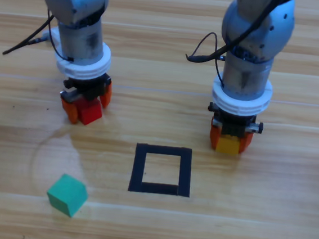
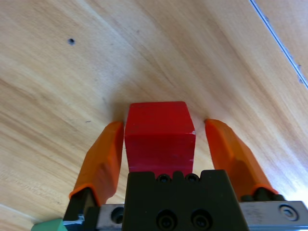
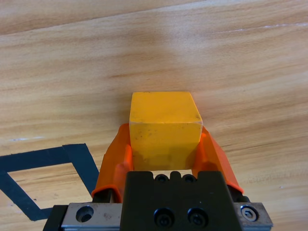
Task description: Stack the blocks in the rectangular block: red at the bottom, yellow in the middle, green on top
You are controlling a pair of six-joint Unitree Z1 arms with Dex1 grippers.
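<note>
Clearly, no writing is seen anywhere. The red cube sits between the left gripper jaws, a gap shown on one side only in the left wrist view. The yellow cube is clamped by the right gripper, right of the tape square. The green cube lies near left.

we see bare wood inside the black tape outline. left gripper stands at its 10 o'clock, right gripper at 2, green cube at 8.
</note>
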